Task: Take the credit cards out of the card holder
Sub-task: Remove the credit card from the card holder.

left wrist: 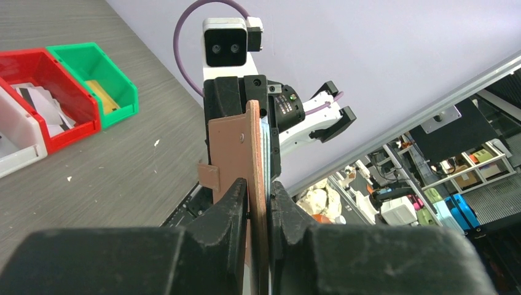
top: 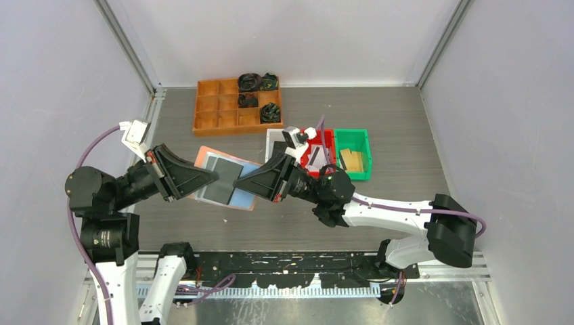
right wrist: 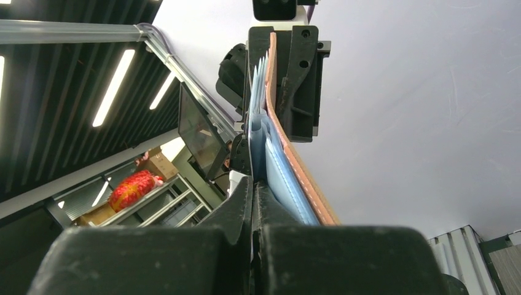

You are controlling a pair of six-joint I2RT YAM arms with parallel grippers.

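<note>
Only from above do I see the card holder [top: 206, 159] spread open, held over the table between my two claws. My left wrist view catches credit cards [left wrist: 101, 89] lying in the red bin [left wrist: 74, 132] and green bin [left wrist: 120, 106]. It also shows my left claw [left wrist: 258, 195] pinching the salmon cover by its edge. My right claw [right wrist: 253, 184] is pressed together on a light blue inner leaf.

No text can be read in any view. The outer face of the card holder [left wrist: 236, 147] shows no print. The left arm joint housing [top: 101, 237], at 8 o'clock in the top view, carries a small white marking, too small to read.
</note>
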